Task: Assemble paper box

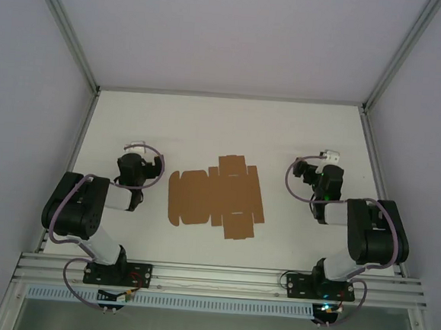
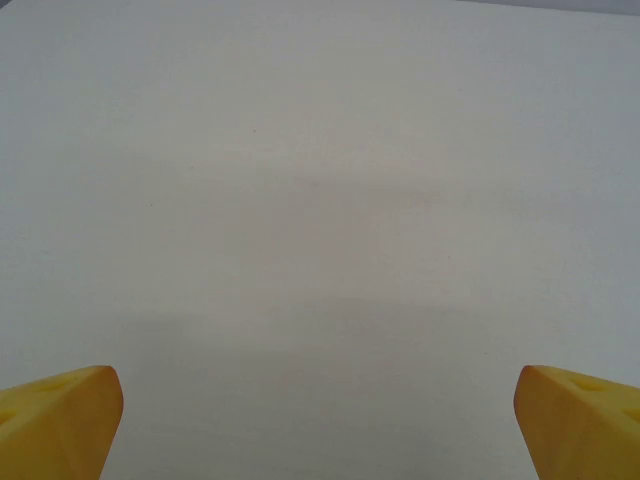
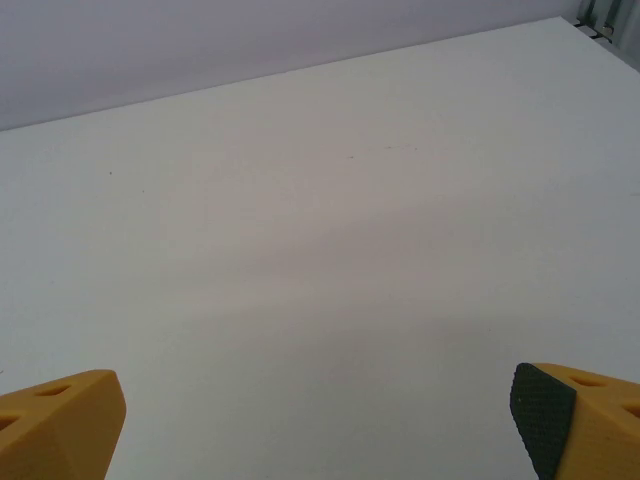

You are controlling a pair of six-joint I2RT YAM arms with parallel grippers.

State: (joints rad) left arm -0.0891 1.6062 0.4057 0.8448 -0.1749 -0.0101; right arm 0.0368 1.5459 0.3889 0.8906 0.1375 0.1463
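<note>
The paper box (image 1: 216, 197) lies flat on the white table (image 1: 231, 128) as an unfolded brown die-cut sheet with flaps and tabs, midway between the two arms. My left gripper (image 1: 134, 148) rests to the sheet's left, apart from it. Its yellow fingertips (image 2: 60, 420) stand wide apart over bare table, so the left gripper (image 2: 320, 425) is open. To the sheet's right sits my right gripper (image 1: 326, 158), also apart from it. In the right wrist view the right gripper (image 3: 320, 425) is open, with yellow fingertips (image 3: 575, 420) far apart and nothing between them.
Grey walls and metal frame posts (image 1: 67, 30) enclose the table on the left, right and back. An aluminium rail (image 1: 219, 279) at the near edge carries both arm bases. Bare white table surface lies beyond the sheet.
</note>
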